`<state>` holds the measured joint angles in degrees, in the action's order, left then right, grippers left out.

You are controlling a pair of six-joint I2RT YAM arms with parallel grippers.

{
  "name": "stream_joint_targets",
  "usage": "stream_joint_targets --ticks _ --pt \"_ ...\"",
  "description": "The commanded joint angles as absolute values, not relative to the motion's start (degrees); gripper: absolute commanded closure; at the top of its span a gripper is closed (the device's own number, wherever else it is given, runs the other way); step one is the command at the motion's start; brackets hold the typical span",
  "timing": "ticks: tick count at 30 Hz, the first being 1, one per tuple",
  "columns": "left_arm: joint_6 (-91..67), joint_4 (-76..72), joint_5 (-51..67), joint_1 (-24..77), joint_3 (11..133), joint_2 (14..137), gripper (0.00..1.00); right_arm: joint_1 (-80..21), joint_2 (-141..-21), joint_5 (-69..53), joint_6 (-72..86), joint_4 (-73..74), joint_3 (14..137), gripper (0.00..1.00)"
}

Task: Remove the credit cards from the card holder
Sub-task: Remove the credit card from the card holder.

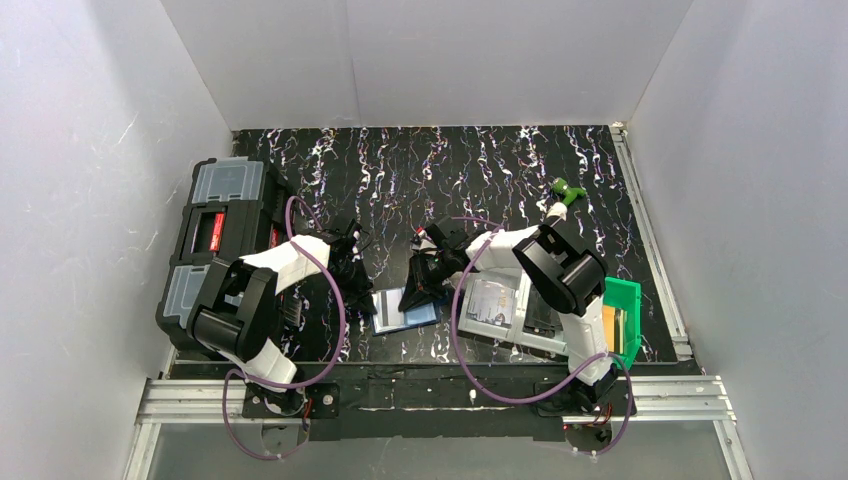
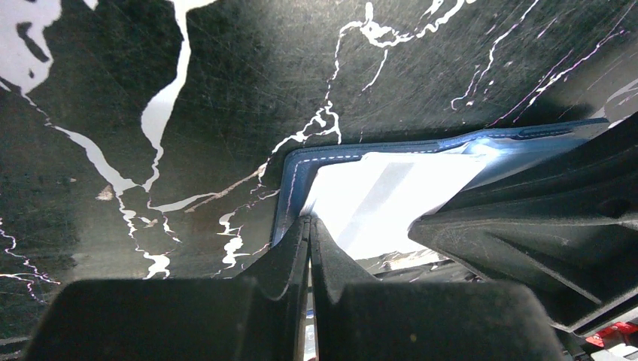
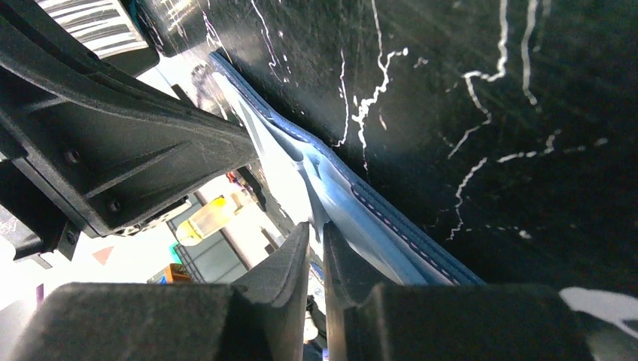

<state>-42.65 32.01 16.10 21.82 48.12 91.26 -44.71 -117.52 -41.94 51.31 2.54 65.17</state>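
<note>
Navy blue and lying open, the card holder [image 1: 402, 316] rests flat on the black marbled table [image 1: 500, 170], near its front edge and between the two arms. Its inner side faces up and shows the pale blue clear sleeves [image 2: 376, 203]. In the left wrist view the sleeve area is washed out to white with one grey stripe, so I cannot tell if one of the credit cards is inside it. The left pincer [image 2: 309, 226] has its fingers nearly together with a thin gap between them, and the tips sit at a corner of the holder, on the stitched navy border. The right pincer [image 3: 316, 229] comes from the other side. Its fingers are almost together, with only a thin slit between them, and the tips are at the pale sleeve, which rises in a soft fold beside the navy edge. I cannot tell if the sleeve is really pinched between them. The two pincers are very near each other above the holder, and each one appears in the other's wrist view. At the left side of the table stands a black toolbox [image 1: 215, 235] with clear lids. To the right of the holder is a white tray [image 1: 530, 341], and a green box [image 1: 625, 295] stands just beside it.
</note>
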Motion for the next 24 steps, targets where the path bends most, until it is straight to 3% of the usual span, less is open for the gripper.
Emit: stream_joint_targets --ticks 1,6,13,24 --pt "-41.0 33.6 6.8 21.5 46.1 94.3 1.00 -45.1 -118.7 -42.7 51.8 0.9 67.1 0.81" --pt "-41.0 33.6 6.8 21.5 46.1 94.6 1.00 -45.3 -119.0 -42.9 51.9 0.7 67.7 0.83" --pt "-41.0 33.8 6.3 21.6 46.1 94.5 1.00 -45.3 -117.7 -41.5 50.7 2.5 67.3 0.99" --pt "-40.8 34.3 5.5 21.6 45.7 94.8 1.00 -42.3 -113.0 -37.3 47.9 5.3 62.2 0.99"
